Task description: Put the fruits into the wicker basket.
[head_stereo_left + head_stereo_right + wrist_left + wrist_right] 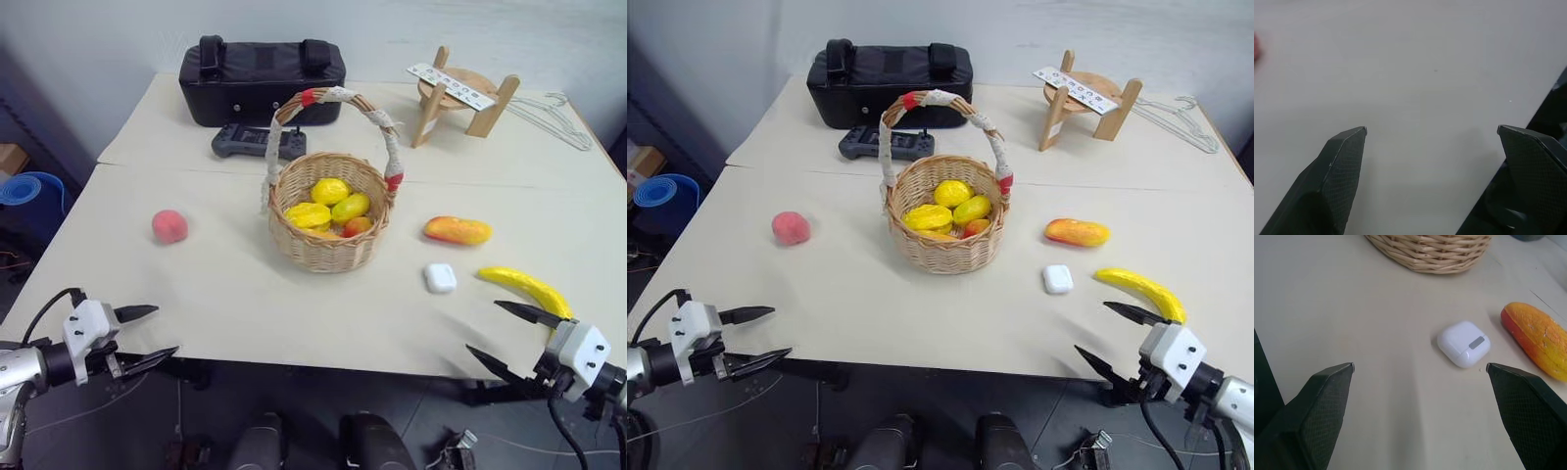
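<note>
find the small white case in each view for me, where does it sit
left eye view: white case lies on the table right of the wicker basket, between the mango and the banana.
right eye view: same spot, right of the basket.
left wrist view: not in it.
right wrist view: near the middle, beside the mango, below the basket's wall.
Shared landmark: the wicker basket.
</note>
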Controlling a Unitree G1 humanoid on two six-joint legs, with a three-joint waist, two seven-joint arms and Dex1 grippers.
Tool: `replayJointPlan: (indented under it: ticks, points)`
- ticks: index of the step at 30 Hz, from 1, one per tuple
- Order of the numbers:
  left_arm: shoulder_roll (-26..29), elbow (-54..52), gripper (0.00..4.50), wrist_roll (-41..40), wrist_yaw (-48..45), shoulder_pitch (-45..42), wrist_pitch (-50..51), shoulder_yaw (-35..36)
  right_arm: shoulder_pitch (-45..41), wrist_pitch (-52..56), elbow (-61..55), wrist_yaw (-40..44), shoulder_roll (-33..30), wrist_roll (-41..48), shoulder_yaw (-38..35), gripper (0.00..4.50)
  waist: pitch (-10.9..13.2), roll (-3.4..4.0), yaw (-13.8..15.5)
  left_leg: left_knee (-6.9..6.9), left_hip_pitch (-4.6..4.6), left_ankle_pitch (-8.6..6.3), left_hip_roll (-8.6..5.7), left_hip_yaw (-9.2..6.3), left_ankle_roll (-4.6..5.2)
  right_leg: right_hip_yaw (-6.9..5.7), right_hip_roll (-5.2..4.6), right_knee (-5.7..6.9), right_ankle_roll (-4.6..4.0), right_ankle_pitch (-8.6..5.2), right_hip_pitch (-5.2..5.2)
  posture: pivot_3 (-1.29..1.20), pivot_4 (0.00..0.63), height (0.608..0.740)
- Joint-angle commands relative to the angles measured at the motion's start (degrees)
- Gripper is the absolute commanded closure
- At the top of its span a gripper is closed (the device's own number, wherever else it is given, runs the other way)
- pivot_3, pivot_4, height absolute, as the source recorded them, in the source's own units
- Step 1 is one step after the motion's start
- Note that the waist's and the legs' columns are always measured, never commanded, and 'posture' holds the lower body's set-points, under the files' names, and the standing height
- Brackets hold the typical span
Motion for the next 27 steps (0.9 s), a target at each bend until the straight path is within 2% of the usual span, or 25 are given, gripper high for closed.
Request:
replayJointPlan:
  ticks: [1, 3, 8, 12, 15, 19, 23, 27]
  points:
    - [0.01, -1.46, 0.00, -1.82, 1.69, -2.34, 1.11, 1.34, 0.28, 0.71, -1.18, 0.93, -1.05, 1.22, 0.06, 0.03, 0.00, 0.00, 0.14, 0.01, 0.00, 0.02, 0.00, 0.01, 0.00, -0.01, -0.03, 0.00, 0.02, 0.01, 0.02, 0.00, 0.150, 0.740]
    - [-0.09, -3.14, 0.00, -5.64, 1.49, -3.16, 6.49, 1.76, 0.24, 1.15, -1.15, 0.29, -0.56, 1.34, -0.48, 0.03, 0.00, 0.00, 0.10, 0.03, 0.00, 0.05, 0.00, 0.03, 0.03, -0.02, -0.08, 0.01, 0.05, 0.03, 0.05, 0.00, 0.150, 0.740]
    - [1.87, -4.49, 0.00, -8.60, -2.04, -2.14, 12.00, 1.61, 1.71, 1.04, -0.20, -2.00, 1.50, 0.77, -1.21, 0.03, 0.00, 0.00, -0.38, 0.00, -0.01, 0.01, 0.02, 0.09, 0.00, -0.01, -0.06, -0.02, 0.05, 0.03, 0.00, 0.00, 0.150, 0.740]
    - [3.24, -11.03, 0.00, -11.75, -5.08, -1.02, 17.59, -0.40, 3.23, 0.89, -0.54, -2.58, 2.62, 1.00, -0.75, 0.03, 0.00, 0.00, -0.25, -0.07, -0.01, 0.01, 0.06, 0.10, -0.01, -0.02, -0.03, -0.02, 0.02, 0.01, -0.02, 0.00, 0.150, 0.740]
    - [3.73, -19.41, 0.00, -13.89, -7.00, -1.91, 20.71, -4.45, 1.92, 11.62, -9.66, -11.81, 5.99, 6.29, 0.09, 0.03, 0.00, 0.00, -0.15, -0.03, 0.00, 0.01, 0.06, 0.12, -0.01, 0.00, -0.05, -0.01, 0.03, 0.02, 0.01, 0.00, 0.150, 0.740]
    - [4.28, -30.52, 0.00, -19.19, -7.52, -3.81, 26.86, -9.31, -6.35, 23.62, -16.67, -24.61, 9.60, 5.43, 4.75, 0.03, 0.05, 0.10, -0.78, 0.11, -0.01, 0.08, 0.10, 0.14, -0.11, 0.02, -0.05, 0.16, -0.07, 0.08, -0.04, 0.00, 0.150, 0.740]
    - [2.05, -31.87, 0.00, -19.93, -5.46, -10.29, 28.48, -13.51, -12.65, 32.37, -15.79, -32.91, 11.74, 0.44, 10.52, 0.03, 0.07, 0.14, -0.42, 0.08, 0.01, 0.13, 0.13, 0.16, -0.16, 0.01, -0.03, 0.18, -0.11, 0.09, -0.11, 0.00, 0.150, 0.740]
    - [1.44, -30.08, 0.00, -16.95, -6.62, -13.72, 27.98, -18.08, -18.30, 31.97, -8.20, -37.37, 14.39, -6.33, 15.76, 0.03, 0.07, 0.15, -0.23, -0.01, -0.06, 0.15, 0.12, 0.19, -0.17, -0.03, 0.02, 0.17, -0.12, 0.08, -0.20, 0.00, 0.150, 0.740]
